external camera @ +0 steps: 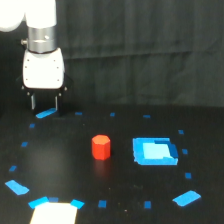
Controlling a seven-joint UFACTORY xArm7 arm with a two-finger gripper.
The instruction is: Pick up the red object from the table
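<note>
The red object (101, 147), a small red-orange hexagonal block, stands upright on the black table (120, 200) near the middle of the exterior view. My gripper (45, 104) hangs from a white body at the far left, well behind and to the left of the block. Its two short dark fingers point down and stand apart with nothing between them. The fingertips hover just above a blue tape mark (46, 114).
A flat blue square patch (155, 151) lies just to the right of the block. Small blue tape marks dot the table. Larger blue pieces lie at the front left (17, 187) and front right (187, 198). A white patch (54, 213) sits at the bottom edge. A dark curtain hangs behind.
</note>
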